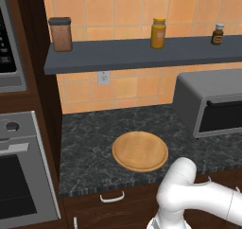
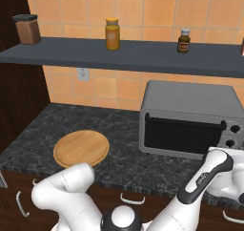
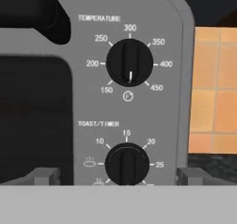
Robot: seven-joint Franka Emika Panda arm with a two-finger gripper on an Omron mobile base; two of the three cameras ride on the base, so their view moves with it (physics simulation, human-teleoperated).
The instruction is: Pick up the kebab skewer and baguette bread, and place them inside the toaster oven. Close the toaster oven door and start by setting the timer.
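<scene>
The toaster oven (image 1: 208, 98) (image 2: 190, 101) stands on the right of the counter with its dark glass door (image 2: 183, 135) shut, bar handle (image 2: 186, 118) along the top. The kebab skewer and baguette bread are hidden from view. My gripper (image 3: 118, 177) is open and faces the oven's control panel at close range. Its fingertips (image 3: 44, 176) stand on either side of the toast/timer knob (image 3: 127, 164) without touching it. The temperature knob (image 3: 129, 62) sits above. In the right base view my forearm (image 2: 209, 173) reaches toward the knobs (image 2: 232, 135).
A round wooden board (image 1: 140, 151) (image 2: 81, 148) lies on the dark counter left of the toaster oven. A shelf (image 2: 124, 53) above carries several jars. A built-in steel oven (image 1: 19, 176) stands at the far left. Orange tiles cover the wall.
</scene>
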